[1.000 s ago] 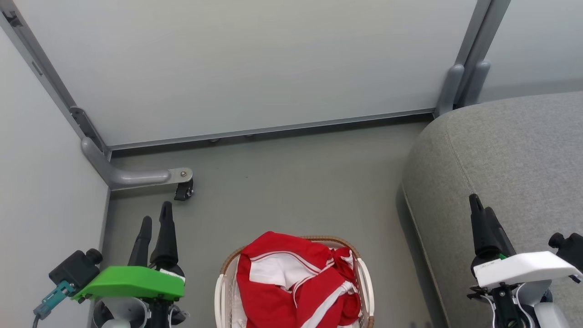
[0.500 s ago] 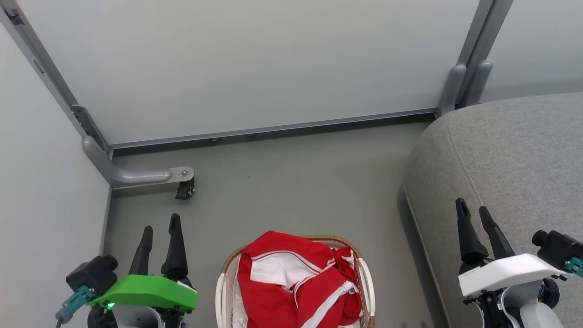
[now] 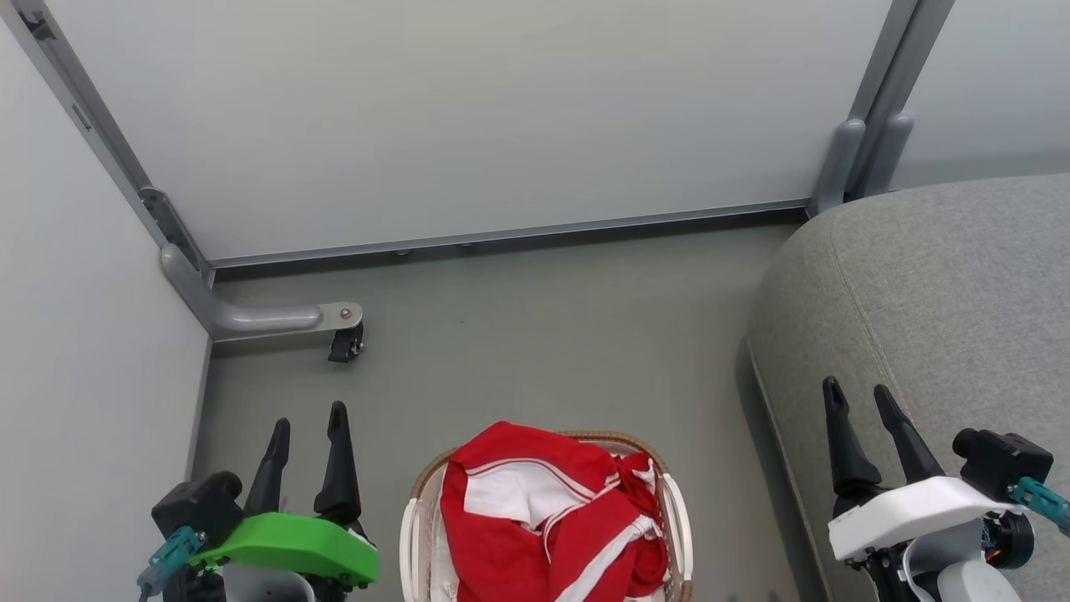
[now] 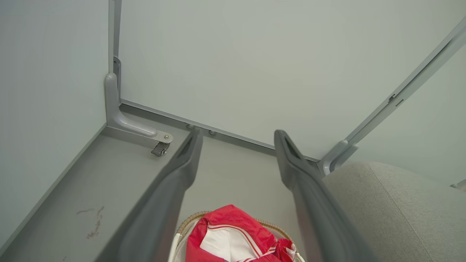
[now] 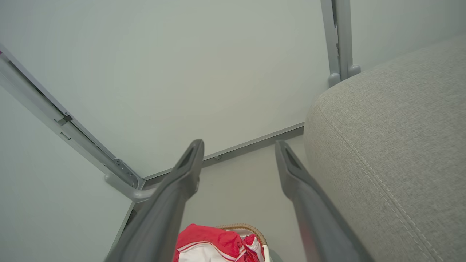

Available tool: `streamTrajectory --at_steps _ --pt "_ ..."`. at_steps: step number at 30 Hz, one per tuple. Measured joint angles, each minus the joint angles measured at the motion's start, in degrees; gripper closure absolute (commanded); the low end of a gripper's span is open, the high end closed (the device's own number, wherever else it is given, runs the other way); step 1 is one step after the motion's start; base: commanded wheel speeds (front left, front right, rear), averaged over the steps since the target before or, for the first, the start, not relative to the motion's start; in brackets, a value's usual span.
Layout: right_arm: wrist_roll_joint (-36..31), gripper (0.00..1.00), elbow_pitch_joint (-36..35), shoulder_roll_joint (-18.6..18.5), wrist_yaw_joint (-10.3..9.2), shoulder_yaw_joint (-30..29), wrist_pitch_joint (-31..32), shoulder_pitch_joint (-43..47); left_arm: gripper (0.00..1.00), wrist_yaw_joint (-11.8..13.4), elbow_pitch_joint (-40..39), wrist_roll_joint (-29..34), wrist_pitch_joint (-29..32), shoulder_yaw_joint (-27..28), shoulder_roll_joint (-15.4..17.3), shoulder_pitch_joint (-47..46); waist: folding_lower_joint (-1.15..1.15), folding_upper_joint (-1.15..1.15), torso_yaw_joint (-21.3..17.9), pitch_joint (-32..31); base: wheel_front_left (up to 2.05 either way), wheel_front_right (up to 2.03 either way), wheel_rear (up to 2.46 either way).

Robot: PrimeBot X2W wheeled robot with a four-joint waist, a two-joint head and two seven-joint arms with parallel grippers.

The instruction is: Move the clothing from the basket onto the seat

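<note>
Red clothing (image 3: 535, 518) with white stripes and panels is heaped in the white basket (image 3: 675, 510) with a brown woven rim, at the bottom middle of the head view. It also shows as clothing (image 4: 233, 236) and clothing (image 5: 214, 243) in the wrist views. The grey seat (image 3: 936, 301) stands to the right of the basket. My left gripper (image 3: 309, 414) hangs open to the left of the basket, above the floor. My right gripper (image 3: 857, 386) is open over the seat's front left edge. Both are empty.
Pale partition walls (image 3: 468, 117) close the space at the back and left. A grey metal foot with a small castor (image 3: 344, 341) juts from the left corner over the grey floor (image 3: 543, 334). A frame post (image 3: 869, 125) stands behind the seat.
Both grippers have drawn back toward the bottom of the head view and turned, so their open fingers now show side by side. The camera shifted slightly. The clothing has not moved.
</note>
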Motion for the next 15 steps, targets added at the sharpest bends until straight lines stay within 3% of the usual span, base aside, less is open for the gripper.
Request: streamTrajectory --at_steps 15 --pt "-8.95 0.00 0.35 -0.11 0.00 0.43 -2.07 0.05 0.00 0.00 2.75 6.43 -1.99 -0.68 0.08 0.01 0.00 0.00 0.31 0.22 0.00 0.00 0.00"
